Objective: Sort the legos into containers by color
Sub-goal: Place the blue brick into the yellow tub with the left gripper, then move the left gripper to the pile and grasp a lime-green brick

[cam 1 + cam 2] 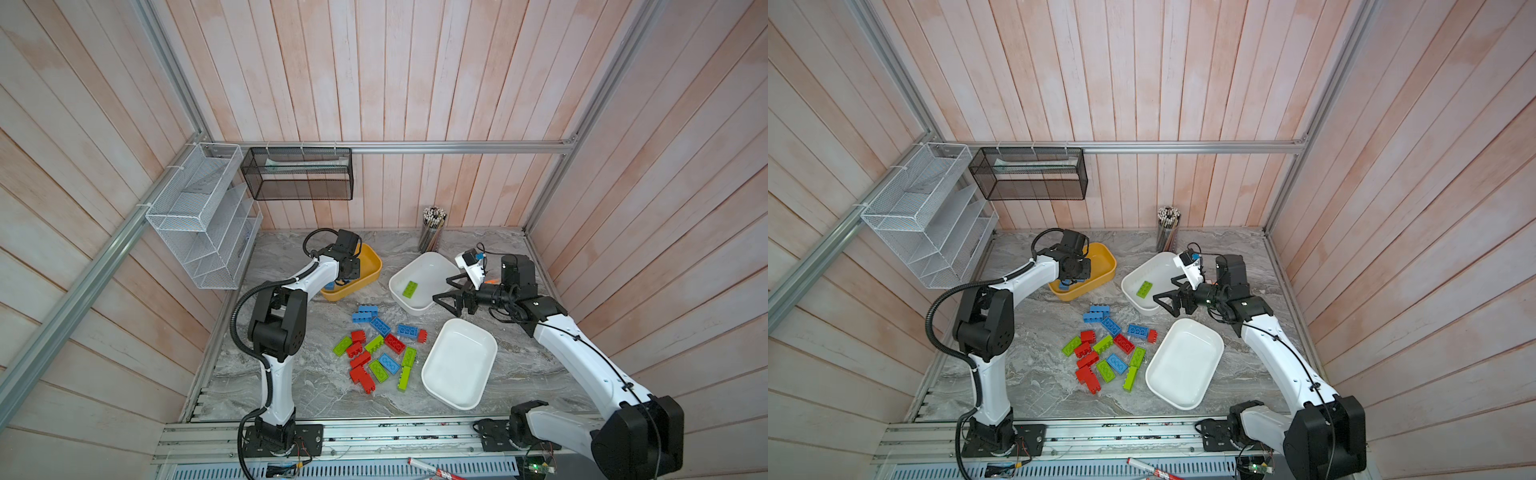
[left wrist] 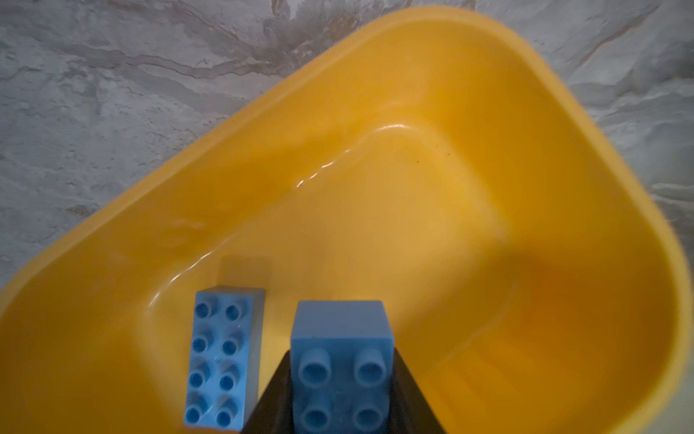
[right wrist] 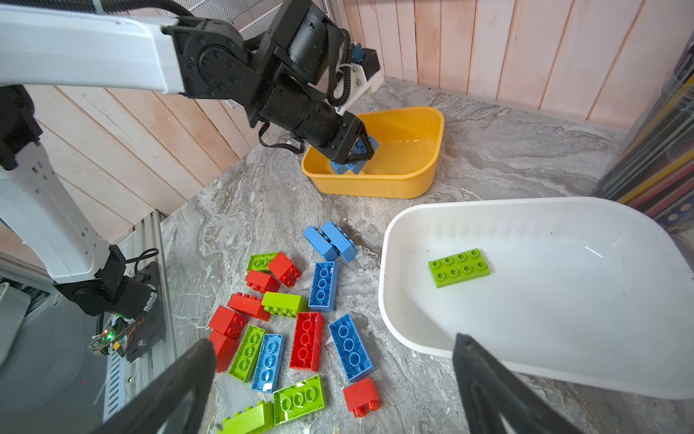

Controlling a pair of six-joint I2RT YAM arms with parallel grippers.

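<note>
Plainly, the left pincer (image 2: 342,398) is clamped on a blue brick (image 2: 341,338), one black finger pressed against each of its long sides, studs facing the wrist camera. That brick hangs inside the outline of the yellow tub (image 2: 525,112), above the tub's floor and close to the end nearest the left arm. A second blue brick (image 2: 223,357) lies flat on the tub floor just beside it, studs up; whether the two touch cannot be told. In both top views the yellow tub stands at the back left of the table (image 1: 540,374), with the left pincer (image 1: 338,282) reaching down into it. The right pincer (image 1: 441,287) has its jaws spread wide with nothing between them, and it hovers at the right-hand rim of the far white tub (image 1: 432,266). A single green brick (image 3: 459,267) lies studs up on that tub's floor. The near white tub (image 1: 424,374) sits closer to the front edge, well apart from the yellow one and near the far white tub. Between the tubs, on the bare table, the loose bricks (image 1: 378,353) lie in a scattered cluster of blue, green and red, some flat, some on their sides, several touching. A pencil cup (image 1: 432,230) stands by the back wall behind the far white tub.
</note>
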